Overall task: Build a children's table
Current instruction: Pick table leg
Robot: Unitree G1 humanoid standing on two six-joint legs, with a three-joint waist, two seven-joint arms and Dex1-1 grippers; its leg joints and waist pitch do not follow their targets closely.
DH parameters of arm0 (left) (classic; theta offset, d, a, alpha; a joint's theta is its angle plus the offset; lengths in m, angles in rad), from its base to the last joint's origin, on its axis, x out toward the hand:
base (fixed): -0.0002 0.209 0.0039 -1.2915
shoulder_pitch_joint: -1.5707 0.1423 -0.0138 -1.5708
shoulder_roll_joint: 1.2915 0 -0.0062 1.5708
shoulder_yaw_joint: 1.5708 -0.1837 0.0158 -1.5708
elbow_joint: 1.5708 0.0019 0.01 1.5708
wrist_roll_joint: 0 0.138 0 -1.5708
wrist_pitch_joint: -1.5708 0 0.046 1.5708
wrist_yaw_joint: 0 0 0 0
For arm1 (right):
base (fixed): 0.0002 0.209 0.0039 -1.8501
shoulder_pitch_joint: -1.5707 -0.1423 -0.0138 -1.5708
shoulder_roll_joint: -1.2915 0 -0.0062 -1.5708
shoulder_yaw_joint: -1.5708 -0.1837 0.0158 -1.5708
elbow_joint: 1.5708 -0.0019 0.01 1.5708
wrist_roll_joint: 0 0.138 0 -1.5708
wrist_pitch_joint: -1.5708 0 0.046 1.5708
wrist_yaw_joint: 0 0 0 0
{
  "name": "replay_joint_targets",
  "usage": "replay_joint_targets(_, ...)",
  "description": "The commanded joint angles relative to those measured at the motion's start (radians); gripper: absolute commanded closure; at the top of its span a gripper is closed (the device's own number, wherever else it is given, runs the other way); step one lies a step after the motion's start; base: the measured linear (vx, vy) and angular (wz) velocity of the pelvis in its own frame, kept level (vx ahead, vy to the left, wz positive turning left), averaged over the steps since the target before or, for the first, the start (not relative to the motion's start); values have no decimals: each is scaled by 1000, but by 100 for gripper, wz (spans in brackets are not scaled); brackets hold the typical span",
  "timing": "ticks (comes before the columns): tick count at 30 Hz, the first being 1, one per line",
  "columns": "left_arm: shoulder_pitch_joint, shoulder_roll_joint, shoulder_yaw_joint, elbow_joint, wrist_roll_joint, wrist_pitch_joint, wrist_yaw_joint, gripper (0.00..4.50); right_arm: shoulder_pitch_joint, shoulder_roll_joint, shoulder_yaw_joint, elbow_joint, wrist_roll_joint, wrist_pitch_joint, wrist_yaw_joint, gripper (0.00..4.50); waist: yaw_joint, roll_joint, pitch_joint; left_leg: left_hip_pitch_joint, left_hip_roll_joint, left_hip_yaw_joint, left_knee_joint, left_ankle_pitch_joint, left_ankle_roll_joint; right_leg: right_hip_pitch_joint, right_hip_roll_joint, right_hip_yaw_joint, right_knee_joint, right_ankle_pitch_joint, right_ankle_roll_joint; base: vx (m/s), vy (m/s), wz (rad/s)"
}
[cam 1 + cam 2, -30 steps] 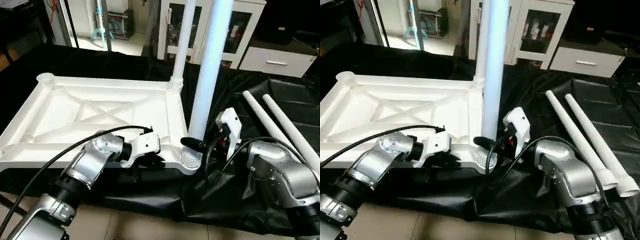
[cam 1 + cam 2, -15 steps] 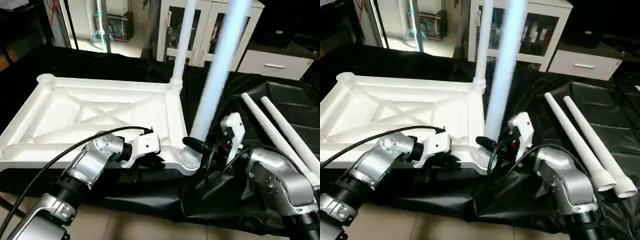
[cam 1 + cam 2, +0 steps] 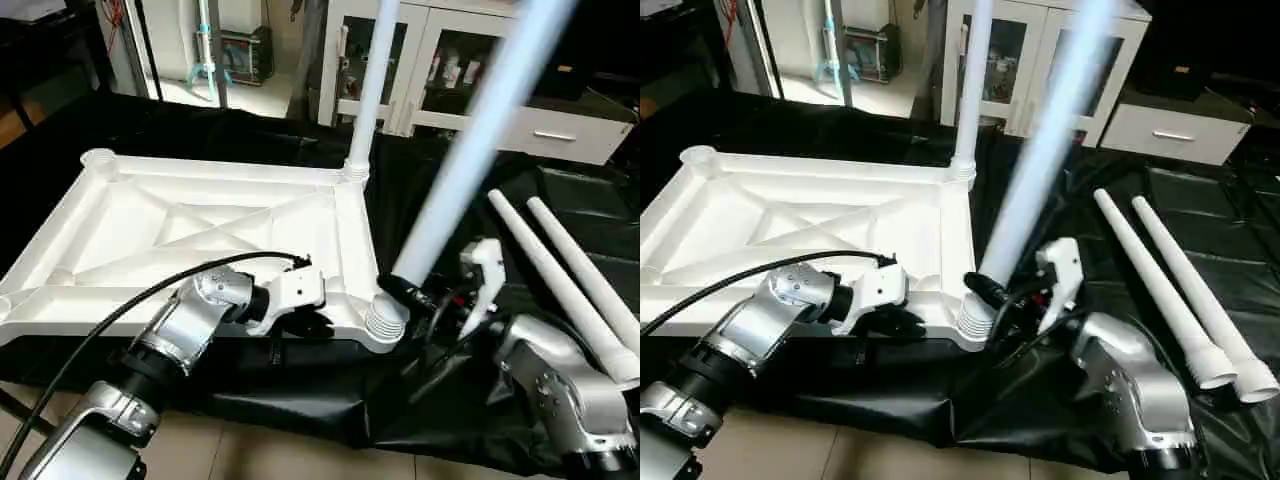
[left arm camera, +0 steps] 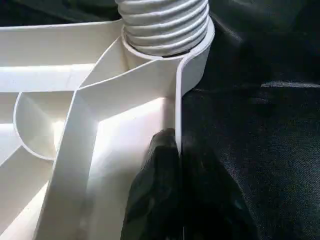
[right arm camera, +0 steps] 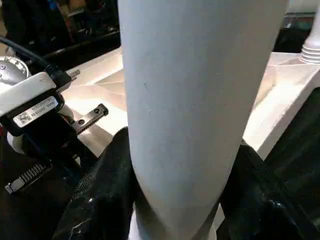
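Since a second ago the leg (image 3: 470, 160) in the right gripper (image 3: 420, 293) has tipped from upright to a slant toward the upper right of the frame, its ribbed foot still in the corner socket (image 3: 384, 322). The right gripper's fingers (image 5: 112, 200) clasp that leg. The left gripper (image 4: 172, 190) is pinched shut on the tabletop's rim (image 4: 176, 107). The tabletop (image 3: 190, 240) lies upside down at centre left on black cloth (image 3: 300, 385), one leg (image 3: 368, 90) standing in its far corner, two spare legs (image 3: 560, 275) at right.

A black sheet (image 3: 300, 385) carries the upturned tabletop (image 3: 190, 235) and two loose legs (image 3: 560, 280).
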Motion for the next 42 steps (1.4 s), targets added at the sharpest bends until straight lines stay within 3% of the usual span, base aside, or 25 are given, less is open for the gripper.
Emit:
replay_joint_targets(1, -1, 4, -2, 35, 23, 15, 33, 447, 49, -5, 7, 63, -27, 29, -27, 264, -2, 10, -25, -7, 47, -8, -98, -247, 2, 24, -53, 29, -83, -198, -196, 0, 0, 0)
replay_joint_targets(5, -3, 4, 2, 40, 23, 14, 36, 447, 67, -1, 6, 55, -29, 21, -29, 264, -2, 9, -24, -9, 47, -8, -100, -245, 4, 23, -52, 29, -84, -200, -191, 0, 0, 0)
replay_joint_targets(10, -8, 3, 6, 45, 23, 15, 44, 447, 86, -53, 82, 22, -130, -18, -17, 264, -2, 8, -19, -10, 48, -9, -105, -273, -4, 20, -53, 30, -92, -268, -161, 0, 0, 0)
replay_joint_targets(19, -7, 2, 7, 47, 23, 18, 48, 447, 93, -98, 147, 14, -180, -23, 3, 264, -4, 5, -19, -11, 48, -10, -107, -287, 3, 16, -54, 33, -96, -289, -150, 0, 0, 0)
replay_joint_targets(24, -10, 2, 7, 52, 25, 18, 48, 447, 68, -103, 185, 41, -216, -34, 4, 264, -7, 5, -16, -12, 47, -13, -110, -322, -6, 12, -55, 33, -103, -352, -129, 0, 0, 0)
replay_joint_targets(27, -11, 2, 6, 53, 25, 19, 48, 447, 44, -95, 193, 49, -216, -28, -2, 264, -13, 5, -14, -11, 49, -18, -114, -362, -12, 7, -57, 34, -108, -414, -115, 0, 0, 0)
replay_joint_targets(32, -9, 7, 5, 49, 24, 21, 42, 447, -1, -81, 203, 73, -200, 5, 5, 264, -24, 4, -15, -13, 49, -21, -116, -385, -16, 5, -56, 32, -109, -422, -113, 0, 0, 0)
replay_joint_targets(37, -7, 9, 4, 47, 23, 23, 37, 447, -67, -62, 155, 159, -159, 93, -23, 264, -25, 5, -17, -12, 50, -18, -115, -365, -18, 4, -56, 33, -105, -367, -132, 0, 0, 0)
replay_joint_targets(42, -9, 6, 3, 47, 22, 24, 39, 447, -72, -78, 149, 196, -165, 94, -12, 264, -24, 4, -18, -12, 50, -15, -114, -341, -17, 7, -55, 33, -102, -320, -147, 0, 0, 0)
